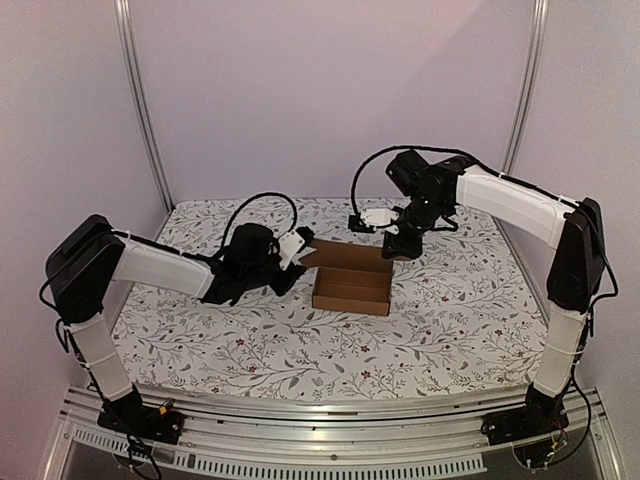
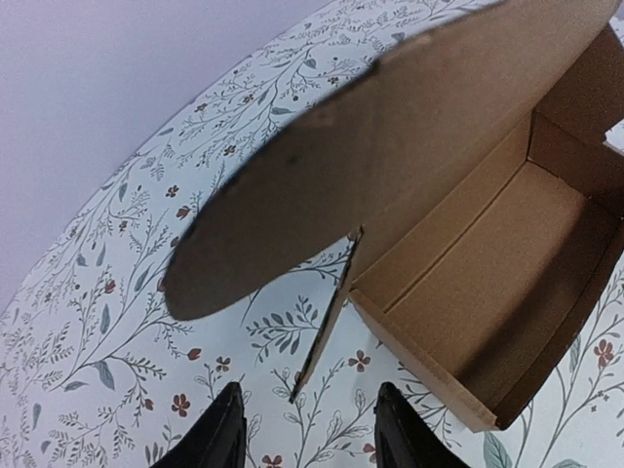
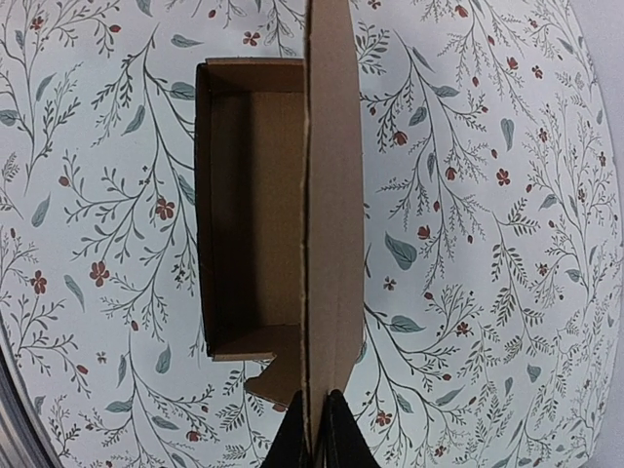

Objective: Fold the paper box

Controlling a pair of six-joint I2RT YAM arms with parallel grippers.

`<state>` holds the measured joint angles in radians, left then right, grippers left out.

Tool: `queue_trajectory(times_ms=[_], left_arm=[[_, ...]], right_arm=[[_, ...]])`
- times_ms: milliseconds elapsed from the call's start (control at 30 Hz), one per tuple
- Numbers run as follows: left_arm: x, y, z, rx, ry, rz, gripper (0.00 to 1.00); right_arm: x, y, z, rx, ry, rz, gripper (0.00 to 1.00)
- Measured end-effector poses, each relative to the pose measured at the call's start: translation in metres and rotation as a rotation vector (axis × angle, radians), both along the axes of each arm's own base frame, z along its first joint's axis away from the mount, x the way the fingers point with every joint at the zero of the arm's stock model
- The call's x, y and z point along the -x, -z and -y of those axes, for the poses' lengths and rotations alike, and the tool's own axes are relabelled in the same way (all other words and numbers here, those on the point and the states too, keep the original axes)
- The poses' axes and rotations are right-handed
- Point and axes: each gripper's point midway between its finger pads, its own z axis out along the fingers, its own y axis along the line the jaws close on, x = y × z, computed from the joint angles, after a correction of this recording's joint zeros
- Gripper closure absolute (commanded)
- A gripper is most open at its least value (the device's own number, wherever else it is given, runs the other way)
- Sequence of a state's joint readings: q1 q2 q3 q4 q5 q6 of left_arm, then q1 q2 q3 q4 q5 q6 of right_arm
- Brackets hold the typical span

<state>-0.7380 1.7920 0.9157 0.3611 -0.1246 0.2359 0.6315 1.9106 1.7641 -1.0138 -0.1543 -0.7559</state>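
Risking a crease or tear in the lid (image 3: 331, 175) of the paper box (image 1: 350, 288) by hauling too hard w/ the right tool (image 3: 312, 439), pinching only a thin strip of edge at bottom centre of the rt wrist view. Risking a slip too: gripping so little card, losing the lid and letting it flop down over the tray. Also risking dragging the whole box across the counter (image 1: 250, 340), w/o anything pinning the base. On the left, risking bending the side flap (image 2: 327, 327) outward instead of tucking it in, by pushing from the wrong side, or trapping it under the lid when lowering.

Right tool: clamping tight on the lid's free edge, sandwiching the card w/ jaws nearly meeting, holding the lid raised over the tray.

Left tool (image 2: 310, 439): standing approx half open at bottom centre of the left wrist view, gripping nothing, hovering just short of the thin side flap, not touching it as far as visible.

Finding the box near mid-frame in the top view, slightly right of centre, resting on the counter w/ tray opening upward.
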Motion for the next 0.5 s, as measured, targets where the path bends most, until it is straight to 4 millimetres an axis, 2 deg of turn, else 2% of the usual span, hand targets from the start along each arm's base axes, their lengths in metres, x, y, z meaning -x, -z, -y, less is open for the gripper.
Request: queue_trajectory(times_ms=[67, 267, 500], left_arm=[[-0.005, -0.002, -0.001, -0.015, -0.011, 0.009, 0.55], [-0.024, -0.010, 0.004, 0.009, -0.005, 0.015, 0.66], [-0.017, -0.006, 0.012, 0.033, 0.062, -0.029, 0.68]], right_arm=[[0.001, 0.000, 0.001, 0.002, -0.001, -0.006, 0.96], [0.002, -0.002, 0.001, -0.004, 0.002, -0.014, 0.95], [0.001, -0.002, -0.001, -0.016, 0.020, -0.028, 0.95]])
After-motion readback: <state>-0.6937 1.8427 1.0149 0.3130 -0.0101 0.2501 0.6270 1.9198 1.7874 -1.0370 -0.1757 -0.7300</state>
